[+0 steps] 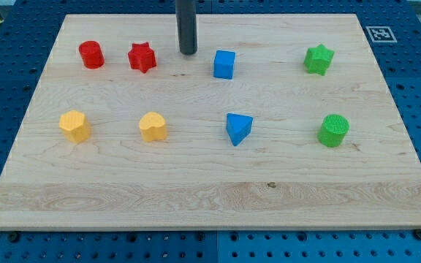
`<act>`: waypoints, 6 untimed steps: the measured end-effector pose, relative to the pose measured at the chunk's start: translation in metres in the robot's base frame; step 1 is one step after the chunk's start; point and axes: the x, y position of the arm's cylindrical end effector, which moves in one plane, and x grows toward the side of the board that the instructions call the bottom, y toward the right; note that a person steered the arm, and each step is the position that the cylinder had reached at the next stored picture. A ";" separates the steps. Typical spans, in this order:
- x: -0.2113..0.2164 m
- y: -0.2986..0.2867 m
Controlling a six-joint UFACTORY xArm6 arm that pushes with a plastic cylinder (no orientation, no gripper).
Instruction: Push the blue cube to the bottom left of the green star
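Observation:
The blue cube [224,64] sits on the wooden board [210,190] in the upper middle. The green star [319,59] lies far to its right, near the view's top right. My tip [188,52] is the lower end of a dark rod coming down from the view's top. It stands just left of the blue cube, with a small gap between them, and to the right of the red star [142,57].
A red cylinder [91,55] is at the upper left. Two yellow blocks [74,126] [153,126] lie in the lower row at left. A blue triangular block [238,128] and a green cylinder [333,130] lie in that row at right.

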 end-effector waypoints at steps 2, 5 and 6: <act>0.038 0.064; 0.065 0.089; 0.034 0.061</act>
